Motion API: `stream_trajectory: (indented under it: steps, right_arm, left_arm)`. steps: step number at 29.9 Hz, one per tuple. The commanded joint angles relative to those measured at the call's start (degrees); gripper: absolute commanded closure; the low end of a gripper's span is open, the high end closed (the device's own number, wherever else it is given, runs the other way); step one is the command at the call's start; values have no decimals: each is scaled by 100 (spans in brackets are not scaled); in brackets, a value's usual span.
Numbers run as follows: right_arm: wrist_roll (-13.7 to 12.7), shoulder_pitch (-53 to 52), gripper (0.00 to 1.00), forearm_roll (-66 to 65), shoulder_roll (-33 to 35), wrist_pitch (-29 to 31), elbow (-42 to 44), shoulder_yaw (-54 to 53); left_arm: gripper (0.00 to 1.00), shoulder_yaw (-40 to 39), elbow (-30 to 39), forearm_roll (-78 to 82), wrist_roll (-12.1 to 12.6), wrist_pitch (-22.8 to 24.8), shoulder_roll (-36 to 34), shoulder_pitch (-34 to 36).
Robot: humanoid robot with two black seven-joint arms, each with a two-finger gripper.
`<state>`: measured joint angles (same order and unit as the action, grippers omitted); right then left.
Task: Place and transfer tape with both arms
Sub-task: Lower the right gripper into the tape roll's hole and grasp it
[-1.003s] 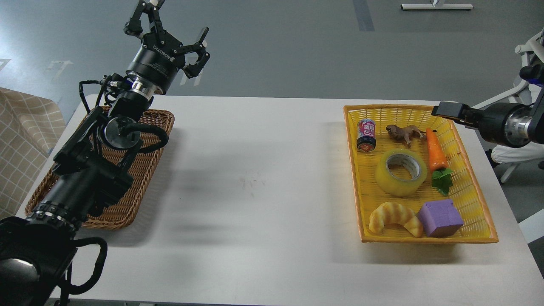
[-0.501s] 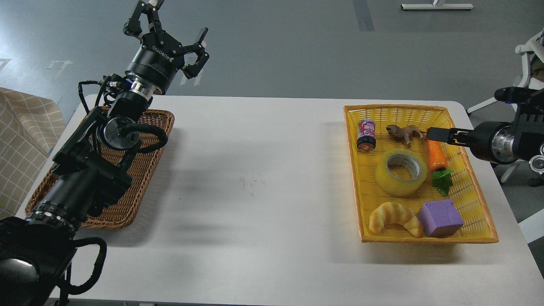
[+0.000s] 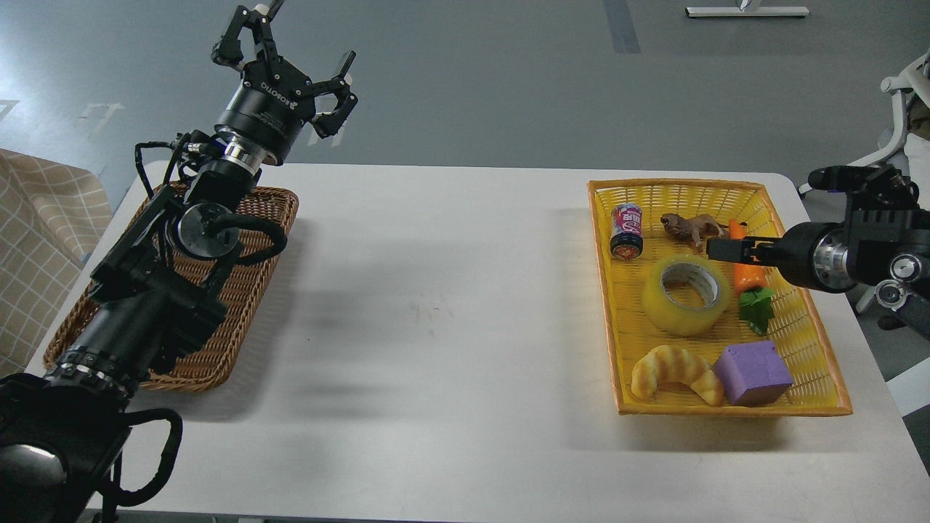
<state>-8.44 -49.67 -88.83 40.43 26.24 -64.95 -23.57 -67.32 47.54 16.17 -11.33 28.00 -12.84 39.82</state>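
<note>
Two end effectors are yours to mind. Your right end effector (image 3: 716, 249) reaches in over the yellow basket (image 3: 821, 341), its tip just beside the upper right edge of the tape (image 3: 685, 295). It is seen side-on and dark, so you cannot tell how far its fingers are spread; it has hold of nothing. Your left end effector (image 3: 294, 62) hovers high above the far corner of the wicker basket (image 3: 218, 349) with its fingers spread wide and nothing in them.

The tape lies flat in the middle of the yellow basket, core facing up. It is crowded: the carrot (image 3: 748, 272) is just to its right under your arm, the toy animal (image 3: 690, 226) and small can (image 3: 626, 231) sit behind it, and the croissant (image 3: 676, 372) and purple block (image 3: 752, 372) lie in front. Coming down from here you may nudge the carrot or the toy animal, or pinch only the slick outer wall so the roll slips.
</note>
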Motion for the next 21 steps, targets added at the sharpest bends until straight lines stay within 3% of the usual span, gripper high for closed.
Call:
stream_trajectory:
  steps: [1, 15, 21]
  right_arm:
    - [0, 53, 0, -223, -8, -5, -9, 19]
    - [0, 106, 3, -267, -281, -5, 87, 230]
    - [-9, 115, 10, -522, -395, -5, 105, 239]
  left_arm:
    - [2, 0, 1, 0, 0, 0, -8, 8]
    - [2, 0, 1, -8, -9, 0, -17, -1]
    - [2, 0, 1, -17, -18, 0, -8, -18]
